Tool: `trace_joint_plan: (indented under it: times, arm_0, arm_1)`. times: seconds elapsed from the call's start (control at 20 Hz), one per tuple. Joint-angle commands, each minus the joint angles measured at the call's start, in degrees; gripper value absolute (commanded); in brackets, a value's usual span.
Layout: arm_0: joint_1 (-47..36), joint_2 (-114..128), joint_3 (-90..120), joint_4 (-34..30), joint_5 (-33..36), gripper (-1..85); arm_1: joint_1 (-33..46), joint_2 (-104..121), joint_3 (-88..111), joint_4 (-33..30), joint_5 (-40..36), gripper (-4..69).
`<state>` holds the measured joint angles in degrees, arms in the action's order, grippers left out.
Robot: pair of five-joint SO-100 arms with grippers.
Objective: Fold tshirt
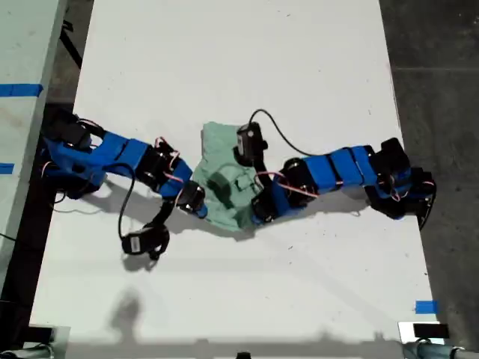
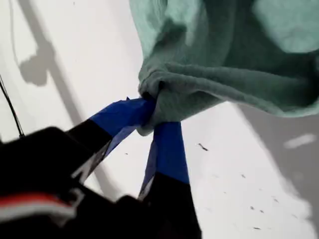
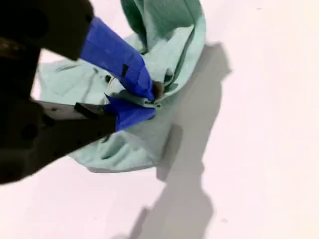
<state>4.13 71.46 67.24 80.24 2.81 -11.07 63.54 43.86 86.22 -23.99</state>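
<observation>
White tabletop [image 1: 239, 60] fills most of the exterior view, with dark floor [image 1: 434, 45] beyond its long edge on that view's right and a second pale surface [image 1: 22, 60] carrying blue tape strips [image 1: 19, 90] past its edge on that view's left. One garment is in view: the tshirt [image 1: 224, 183], pale mint green, bunched in a crumpled heap near the middle of the table. Wide bare tabletop lies on every side of the tshirt, most of it toward the top of the exterior view, with a narrower bare band between the tshirt and the table's near edge. Two blue-and-black arms reach in toward the tshirt, one from the exterior view's left and one from its right, their tips meeting at the cloth; which is first and which second I cannot tell from the wrist views. My first gripper [image 2: 157, 112] has its blue-taped jaws pressed together on a thick fold at the tshirt's edge, the cloth hanging lifted off the table. My second gripper [image 3: 144, 102] pinches a thin fold of the tshirt between its blue tips, with the rest of the cloth lying on the table around them. One small blue tape mark [image 1: 425, 307] sits near the table's corner at the exterior view's lower right. No writing is legible.
</observation>
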Motion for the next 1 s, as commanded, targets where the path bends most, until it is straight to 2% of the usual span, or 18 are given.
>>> trace_joint_plan:
  times: [0.0,0.15,0.4,0.65,0.7,0.75,0.8,0.85,0.9,0.95]
  arm_0:
    - [-9.49,6.77,-5.71,2.9,8.35,0.1]
    - [-16.7,9.23,-5.8,5.36,13.97,0.1]
    - [-23.73,10.46,-4.92,7.56,18.11,0.1]
    - [-29.62,11.6,-4.48,7.82,22.41,0.5]
    - [-31.55,12.66,-4.48,7.91,23.64,4.7]
    - [-33.75,14.33,-4.31,8.17,24.52,22.8]
    - [-36.47,16.08,-4.04,8.7,24.87,30.9]
    - [-39.46,18.02,-3.87,9.32,25.22,32.2]
    - [-42.1,19.86,-3.87,9.58,26.81,32.5]
    - [-44.47,21.88,-3.96,10.2,28.04,32.6]
  arm_1:
    - [7.03,8.0,-0.35,4.39,-6.59,-1.2]
    - [12.74,11.07,1.32,6.15,-11.95,-1.2]
    - [19.95,9.67,2.99,5.45,-18.11,-1.3]
    - [26.1,8.96,2.99,4.57,-19.95,-1.7]
    - [27.86,9.4,2.99,5.63,-19.42,0.2]
    - [29.79,9.76,2.72,7.29,-18.37,20.7]
    - [32.17,10.63,2.81,8.61,-18.28,29.0]
    - [34.89,12.74,4.39,8.61,-18.9,38.1]
    - [37.18,13.97,3.96,8.7,-22.5,50.8]
    - [39.81,16.17,4.66,8.96,-23.64,48.9]
